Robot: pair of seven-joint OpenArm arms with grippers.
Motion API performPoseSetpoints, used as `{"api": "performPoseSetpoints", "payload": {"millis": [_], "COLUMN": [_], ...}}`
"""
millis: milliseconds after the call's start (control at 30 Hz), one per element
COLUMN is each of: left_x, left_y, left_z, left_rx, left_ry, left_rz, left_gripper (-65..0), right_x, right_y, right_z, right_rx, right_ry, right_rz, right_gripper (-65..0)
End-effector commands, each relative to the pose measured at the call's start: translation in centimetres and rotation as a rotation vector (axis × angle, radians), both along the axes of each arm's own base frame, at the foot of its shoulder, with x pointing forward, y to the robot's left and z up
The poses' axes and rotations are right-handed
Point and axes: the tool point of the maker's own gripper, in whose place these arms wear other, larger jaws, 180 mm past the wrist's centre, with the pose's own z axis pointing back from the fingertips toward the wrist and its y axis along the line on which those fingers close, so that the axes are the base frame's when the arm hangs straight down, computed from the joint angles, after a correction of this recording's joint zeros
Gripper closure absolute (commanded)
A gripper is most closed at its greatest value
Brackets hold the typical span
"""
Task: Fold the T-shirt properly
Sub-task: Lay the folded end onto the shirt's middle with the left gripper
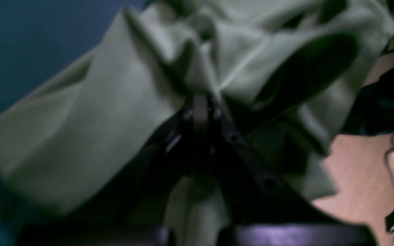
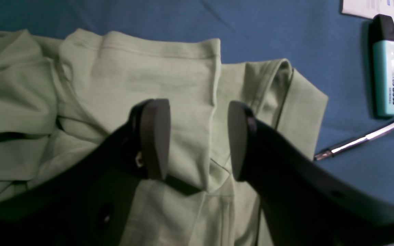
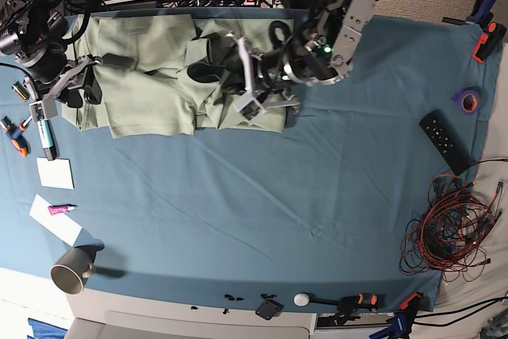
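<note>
T-shirt [image 2: 156, 68] under spread right gripper [image 2: 198, 140].

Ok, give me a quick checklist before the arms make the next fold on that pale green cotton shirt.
1. Left gripper shut on cloth: ok, it is closed on a bunch of the pale sage-green cotton shirt.
2. Right gripper open: ok, jaws apart above a sleeve hem, gripping nothing.
3. Shirt lies flat: not ok, bunched and creased around the middle.
4. Shirt is on the teal-blue table cloth: ok.
5. Pale blue highlighter pen clear of the sleeve: ok, apart.
6. How many layers the left gripper holds: cannot tell.
</note>
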Motion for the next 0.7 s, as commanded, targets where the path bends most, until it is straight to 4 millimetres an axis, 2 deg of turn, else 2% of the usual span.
{"api": "performPoseSetpoints", "payload": {"millis": [0, 100, 200, 433, 500, 667], "left_x": [0.8, 1.6, 2.4, 3.5, 4.0, 7.3], "left_y": [-1.1, -2.0, -2.7, -5.2, -5.3, -3.7], "left_z": [2.1, 3.4, 3.8, 1.1, 0.6, 3.6], "left_rx": [-0.072, -0.106, -0.118, -0.112, -0.095, -0.1], "left_ry": [-0.047, -0.069, -0.076, 0.012, 0.014, -0.062], "left_rz": [0.007, 0.011, 0.01, -0.019, -0.038, -0.006], "left_gripper": [0.0, 0.0, 0.0, 0.0, 0.0, 0.0], "right_x": [0.7, 0.7, 0.7, 0.8, 0.8, 0.8], "right_y": [-0.1, -0.1, -0.1, -0.1, -0.1, -0.1], "right_z": [1.3, 1.4, 1.4, 1.5, 1.5, 1.5], "right_rx": [-0.005, -0.004, -0.004, -0.003, -0.003, -0.003], "right_ry": [-0.053, -0.055, -0.056, -0.063, -0.063, -0.063], "right_rz": [0.007, 0.007, 0.007, 0.007, 0.007, 0.007], "right_gripper": [-27.6, -27.6, -27.6, -27.6, -27.6, -27.6]}}
